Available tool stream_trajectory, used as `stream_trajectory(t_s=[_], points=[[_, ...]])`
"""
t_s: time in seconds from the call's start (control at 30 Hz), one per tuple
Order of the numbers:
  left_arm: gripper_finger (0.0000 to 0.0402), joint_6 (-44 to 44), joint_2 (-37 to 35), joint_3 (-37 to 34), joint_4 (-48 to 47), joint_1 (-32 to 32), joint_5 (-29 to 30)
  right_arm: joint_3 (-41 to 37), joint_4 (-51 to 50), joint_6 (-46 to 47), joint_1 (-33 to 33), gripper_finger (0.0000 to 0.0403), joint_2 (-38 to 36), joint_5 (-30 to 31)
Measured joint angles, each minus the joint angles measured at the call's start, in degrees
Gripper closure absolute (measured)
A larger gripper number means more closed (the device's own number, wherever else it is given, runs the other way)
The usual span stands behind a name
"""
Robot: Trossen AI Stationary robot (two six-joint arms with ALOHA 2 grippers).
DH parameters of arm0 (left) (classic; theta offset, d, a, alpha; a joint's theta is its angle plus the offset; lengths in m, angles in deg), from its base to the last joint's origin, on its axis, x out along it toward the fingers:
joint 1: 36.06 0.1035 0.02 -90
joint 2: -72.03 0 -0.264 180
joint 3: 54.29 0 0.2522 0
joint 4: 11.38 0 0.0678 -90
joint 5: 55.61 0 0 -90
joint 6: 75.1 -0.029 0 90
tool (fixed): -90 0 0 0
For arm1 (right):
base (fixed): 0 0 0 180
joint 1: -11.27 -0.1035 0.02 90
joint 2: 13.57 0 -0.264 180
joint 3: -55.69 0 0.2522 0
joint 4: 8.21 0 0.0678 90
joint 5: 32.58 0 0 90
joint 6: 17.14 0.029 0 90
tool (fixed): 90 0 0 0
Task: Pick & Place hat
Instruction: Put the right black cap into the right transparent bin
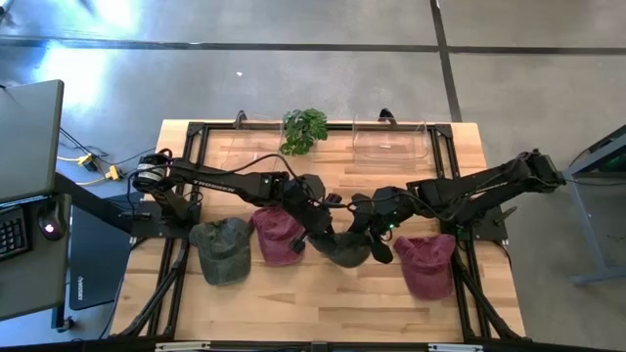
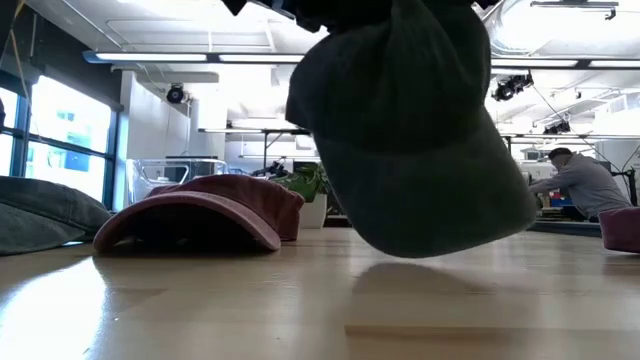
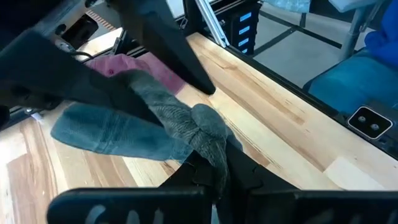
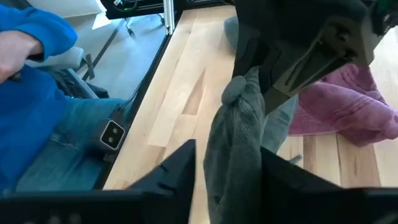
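Dark green hat (image 1: 344, 246), maroon hats (image 1: 279, 235), pale wood table (image 1: 323, 303).

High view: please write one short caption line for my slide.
Both hands, left hand and right hand, meet at a dark green hat above the table, between maroon hats.

Setting: robotics lab or workshop in an open industrial office. Evidence: polished concrete floor (image 1: 293, 24); butcher-block table (image 1: 323, 303) on a black metal frame; side desk with keyboard (image 1: 12, 233) and mouse (image 1: 49, 228); strip ceiling lights (image 2: 200, 57); large windows (image 2: 60, 140); 1 person (image 2: 580, 185) seated at a far workbench.
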Motion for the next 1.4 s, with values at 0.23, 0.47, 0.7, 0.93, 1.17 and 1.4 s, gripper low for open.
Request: stream_trajectory(t_s=[0.23, 0.47, 0.7, 0.93, 1.17, 1.4], points=[[0.0373, -0.3, -0.1, 0.1, -2.0, 0.0, 2.4, 0.0, 0.0, 0.2, 0.0, 0.0389, 0.2, 2.0], [0.0322, -2.2, -3.4, 1.6, -24.3, 2.2, 21.2, 0.0, -3.3, 8.9, 0.2, 0.0396, -0.3, 16.9], [0.0319, 4.4, -8.7, -7.9, -19.3, 3.3, 38.5, 0.0, -14.1, 15.6, 3.6, 0.0399, -2.2, 39.1], [0.0318, 11.5, -15.1, -20.8, -4.0, 0.5, 51.3, 0.0, -14.1, 11.2, 9.7, 0.0400, -11.3, 55.1], [0.0318, 10.3, -15.7, -23.1, 2.2, -3.1, 57.2, 0.0, -14.5, 3.8, 19.3, 0.0401, -19.4, 68.8], [0.0318, 9.1, -15.7, -23.1, 1.7, -4.3, 58.9, 0.0, -14.6, 0.5, 31.7, 0.0402, -18.1, 67.4]])
